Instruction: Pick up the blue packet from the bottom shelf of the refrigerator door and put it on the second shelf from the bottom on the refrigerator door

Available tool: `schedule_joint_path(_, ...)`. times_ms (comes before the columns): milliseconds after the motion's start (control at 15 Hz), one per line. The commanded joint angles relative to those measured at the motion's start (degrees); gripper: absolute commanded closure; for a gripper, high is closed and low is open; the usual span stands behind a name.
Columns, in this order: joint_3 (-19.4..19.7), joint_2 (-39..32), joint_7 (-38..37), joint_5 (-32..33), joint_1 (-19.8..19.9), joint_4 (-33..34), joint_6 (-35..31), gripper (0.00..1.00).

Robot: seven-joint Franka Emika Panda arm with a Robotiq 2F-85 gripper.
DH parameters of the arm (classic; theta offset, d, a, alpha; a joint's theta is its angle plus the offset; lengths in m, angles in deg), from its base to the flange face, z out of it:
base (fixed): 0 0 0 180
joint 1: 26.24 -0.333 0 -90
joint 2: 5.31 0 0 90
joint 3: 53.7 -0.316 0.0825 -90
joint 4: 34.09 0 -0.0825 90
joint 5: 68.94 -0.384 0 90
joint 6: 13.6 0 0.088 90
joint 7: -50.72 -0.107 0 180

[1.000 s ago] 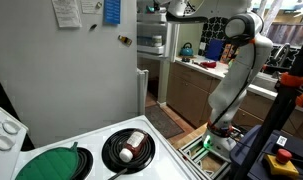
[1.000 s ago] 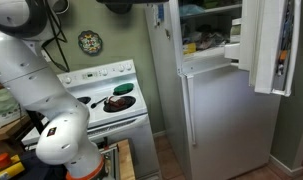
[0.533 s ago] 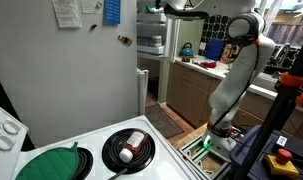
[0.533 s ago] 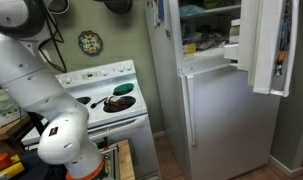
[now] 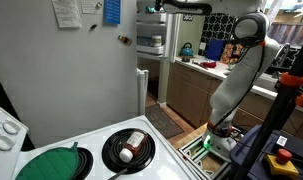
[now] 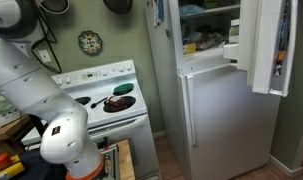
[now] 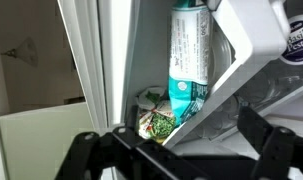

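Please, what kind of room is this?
Most likely a home kitchen: a white stove, a pale-grey refrigerator with its door open, and wooden cabinets.

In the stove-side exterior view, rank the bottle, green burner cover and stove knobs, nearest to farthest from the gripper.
From the gripper, top centre:
1. bottle, right-hand burner.
2. green burner cover, left of it.
3. stove knobs, frame's far left.
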Motion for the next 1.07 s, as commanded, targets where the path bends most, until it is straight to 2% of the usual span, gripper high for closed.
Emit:
schedule_joint_path(0, 2.04, 5.03, 6.02, -6.59, -1.29, -6.37, -1.05, 0.0)
schedule_joint_path(333, 3.25, 9.9, 9.64, -13.1, -1.24, -12.7, -1.24, 0.0)
schedule_joint_path(400, 3.33, 10.9, 10.47, -13.0, -1.13, -14.07, -2.27, 0.0)
schedule_joint_path(467, 3.5, 11.83, 9.94, -11.11, -0.45, -15.89, -6.86, 0.0)
schedule_joint_path(600, 4.01, 13.31, 9.63, -11.78, -0.46, -18.06, -10.26, 0.0)
schedule_joint_path(667, 4.19, 13.95, 9.87, -12.86, -0.69, -18.81, -9.5, 0.0)
schedule_joint_path(800, 4.6, 14.84, 10.81, -17.13, -1.84, -19.19, -3.94, 0.0)
schedule_joint_path(1000, 3.63, 15.62, 10.31, -20.76, -0.8, -18.72, 5.34, 0.0)
